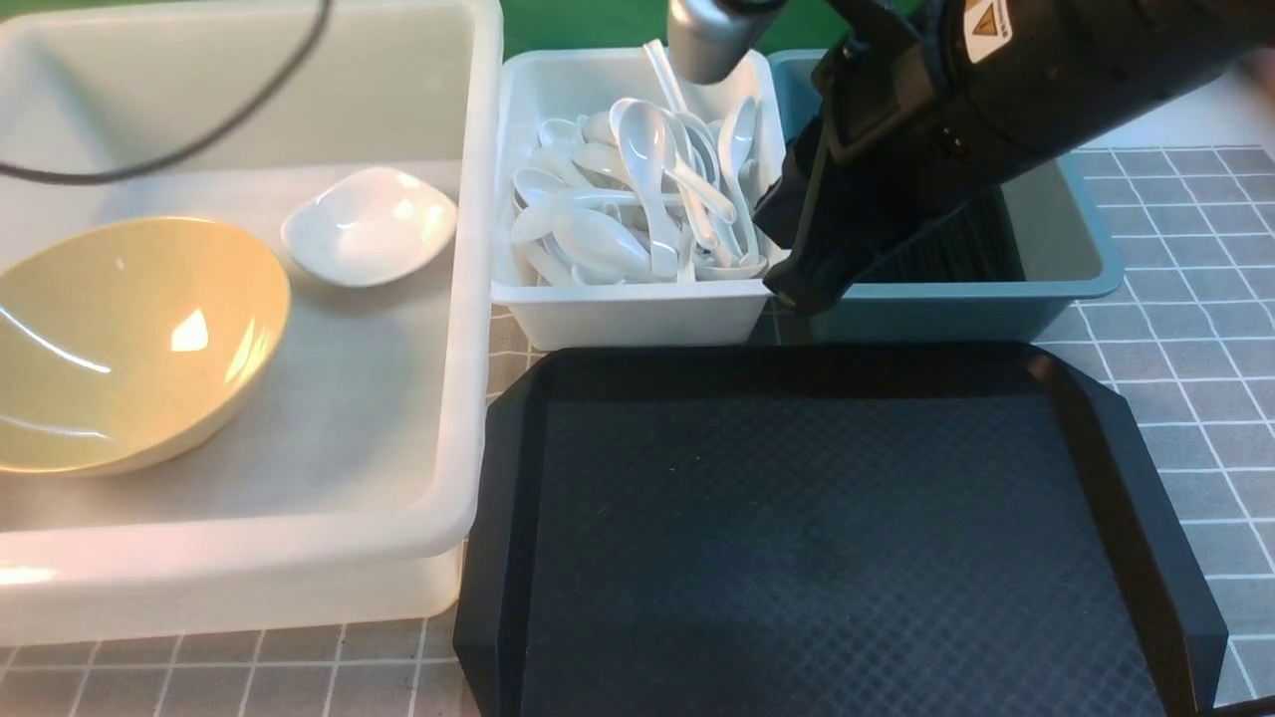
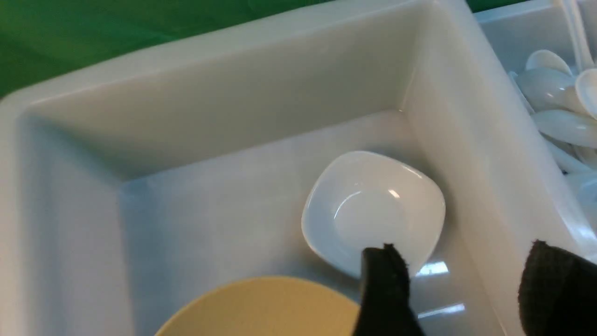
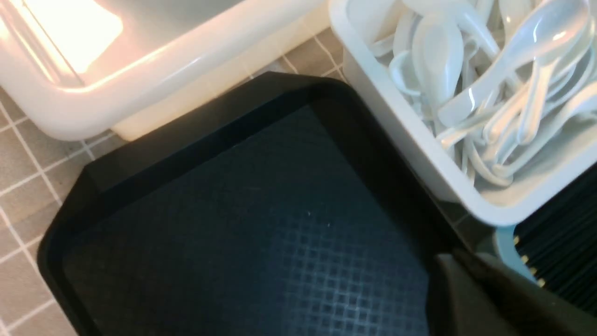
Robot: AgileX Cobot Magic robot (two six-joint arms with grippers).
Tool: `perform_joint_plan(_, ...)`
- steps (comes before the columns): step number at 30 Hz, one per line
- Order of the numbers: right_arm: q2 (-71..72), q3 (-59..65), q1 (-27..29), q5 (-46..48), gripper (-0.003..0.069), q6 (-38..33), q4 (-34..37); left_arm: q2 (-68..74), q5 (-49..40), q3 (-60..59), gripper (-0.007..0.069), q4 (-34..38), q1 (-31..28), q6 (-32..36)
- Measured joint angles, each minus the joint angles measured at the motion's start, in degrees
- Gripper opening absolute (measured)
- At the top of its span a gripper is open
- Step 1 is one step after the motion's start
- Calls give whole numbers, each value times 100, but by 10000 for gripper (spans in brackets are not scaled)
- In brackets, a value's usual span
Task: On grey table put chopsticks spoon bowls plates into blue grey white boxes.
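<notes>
Three boxes on the table: one big translucent white box [image 1: 468, 299], one small white box [image 1: 637, 314], one teal-blue box [image 1: 1086, 249]. One yellow bowl [image 1: 120, 339], one white dish [image 1: 371, 225]. One black tray [image 1: 837, 538]. Spoons [image 1: 637, 189] heaped in the small white box, too tangled to count. Chopsticks [image 3: 559, 233], a dark packed bundle, number unclear. Two arms in play.

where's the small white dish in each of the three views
Front view: the small white dish lies in the big white bin, behind the yellow bowl.
Left wrist view: the dish lies mid-frame on the bin floor, beside the bin's wall.
Right wrist view: not in it.
Shared landmark: the box of white spoons next to the big bin.
</notes>
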State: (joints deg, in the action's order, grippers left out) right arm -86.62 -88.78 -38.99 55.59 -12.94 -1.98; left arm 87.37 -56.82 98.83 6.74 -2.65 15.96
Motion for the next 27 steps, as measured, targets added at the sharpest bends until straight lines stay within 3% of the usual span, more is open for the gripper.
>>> perform_joint_plan(1,43,0,0,11,48,27,0,-283,-89,-145,171,-93,0,-38)
perform_joint_plan(2,51,0,0,11,48,31,0,-341,-120,-229,158,-115,0,-44)
perform_joint_plan(3,140,0,0,28,48,56,0,-801,-201,-659,69,-244,0,-139)
perform_joint_plan(4,252,0,0,33,48,71,0,-1156,-207,-995,31,-306,0,-229)
perform_joint_plan(6,418,0,0,33,48,76,0,-1718,-76,-1803,3,-323,0,-365)
perform_joint_plan(10,729,43,0,-96,48,74,86,-2744,490,-3220,-11,-323,0,-577)
perform_joint_plan(12,1101,340,0,-527,48,-90,326,-3834,1171,-4435,-11,-341,0,-793)
perform_joint_plan(17,1987,1669,0,-1857,48,-903,1264,-5897,2084,-6215,-11,-413,0,-1079)
perform_joint_plan(22,2870,3091,0,-3174,53,-1789,2225,-7672,2160,-7238,-11,-570,0,-1099)
perform_joint_plan(27,3541,3976,0,-4248,59,-2011,2529,-8525,1976,-7586,-11,-634,0,-1160)
